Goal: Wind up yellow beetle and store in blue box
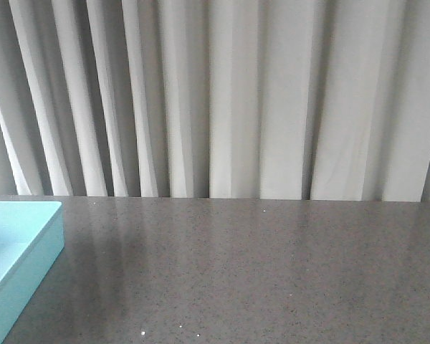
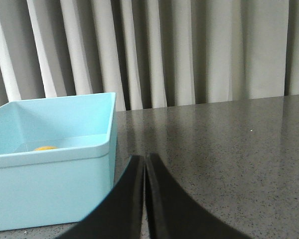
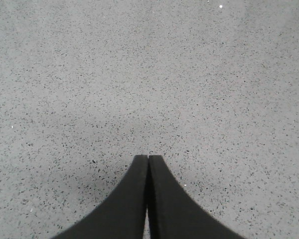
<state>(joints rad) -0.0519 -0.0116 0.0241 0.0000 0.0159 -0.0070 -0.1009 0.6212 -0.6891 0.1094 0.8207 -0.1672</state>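
Observation:
The blue box (image 1: 25, 247) stands at the table's left edge in the front view; it also shows in the left wrist view (image 2: 50, 189). Inside it, just over the near rim, a small patch of the yellow beetle (image 2: 45, 148) shows; the rest of it is hidden by the wall. My left gripper (image 2: 145, 159) is shut and empty, well above the table just beside the box's corner. My right gripper (image 3: 148, 159) is shut and empty above bare speckled table. Neither gripper shows in the front view.
The dark grey speckled table (image 1: 258, 272) runs to a back edge with pale pleated curtains (image 1: 229, 93) behind it. The box's corner (image 2: 112, 144) lies close to my left fingers.

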